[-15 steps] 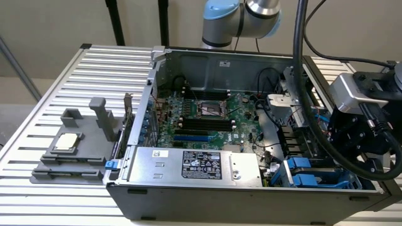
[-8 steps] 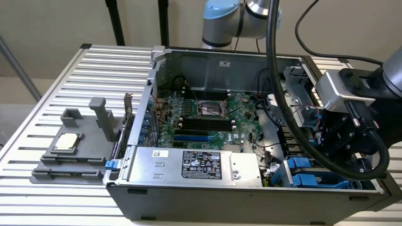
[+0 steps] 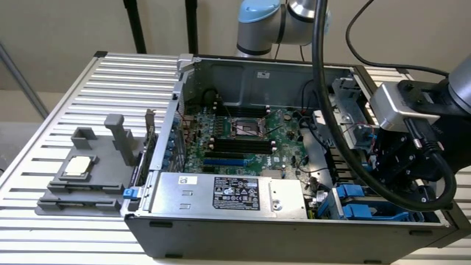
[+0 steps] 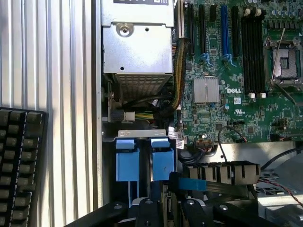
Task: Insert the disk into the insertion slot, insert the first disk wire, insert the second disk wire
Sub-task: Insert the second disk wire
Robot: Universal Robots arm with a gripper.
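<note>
My black gripper (image 3: pixel 401 179) hangs over the grey drive cage (image 3: pixel 335 205) at the case's corner on the exterior view's right. In the wrist view the gripper (image 4: pixel 164 189) is part open and empty, just short of a disk wire: a blue connector (image 4: pixel 191 184) whose flat dark cable runs off sideways. Just beyond its tips, two blue carrier fronts (image 4: pixel 128 163) (image 4: pixel 162 163) sit side by side in the cage's slots, under a grey metal rim (image 4: pixel 142 134). I cannot tell which one holds the disk; the metal body is hidden.
The open case lies on a slatted metal table (image 3: pixel 66 105). Next to the cage are the silver power-supply box (image 3: pixel 220 193), a cable bundle (image 4: pixel 180 71) and the green board (image 4: pixel 236 94). A grey fixture (image 3: pixel 88 176) stands outside the case, and a black keyboard (image 4: pixel 21 165) lies nearby.
</note>
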